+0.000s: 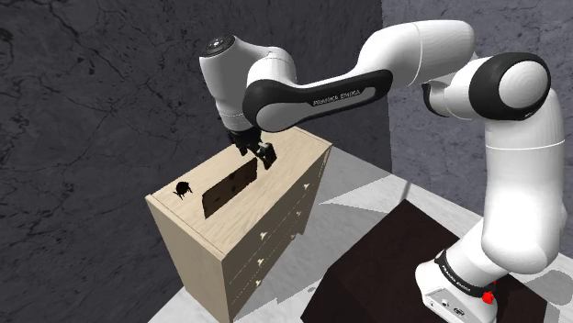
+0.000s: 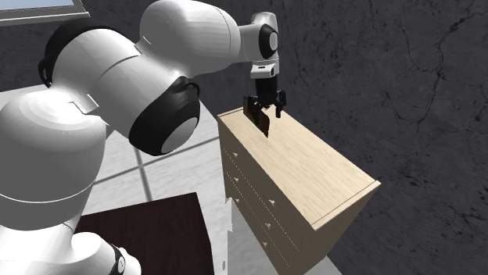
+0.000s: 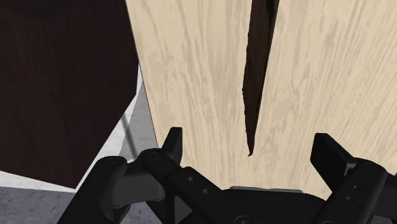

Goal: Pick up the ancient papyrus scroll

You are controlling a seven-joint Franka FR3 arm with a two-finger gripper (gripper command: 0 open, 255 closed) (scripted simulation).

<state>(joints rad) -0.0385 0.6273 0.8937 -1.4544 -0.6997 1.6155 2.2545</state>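
The scroll (image 1: 228, 186) is a thin dark brown sheet standing on its edge along the top of a pale wooden dresser (image 1: 275, 197). My black gripper (image 1: 260, 151) hovers just above the scroll's end nearest the arm. In the wrist view the scroll (image 3: 257, 70) is a narrow dark strip running away from the hand. Its near tip lies between the fingers (image 3: 172, 145), which stand wide apart and touch nothing, so the gripper (image 3: 249, 149) is open. From the second exterior view the gripper (image 2: 264, 109) hangs over the dresser's far corner (image 2: 235, 117).
A small black object (image 1: 183, 189) sits on the dresser top beyond the scroll's far end. Dark cracked walls (image 1: 92, 110) stand close behind the dresser. My dark brown stand (image 1: 386, 266) is beside the dresser's drawer front (image 1: 275, 243).
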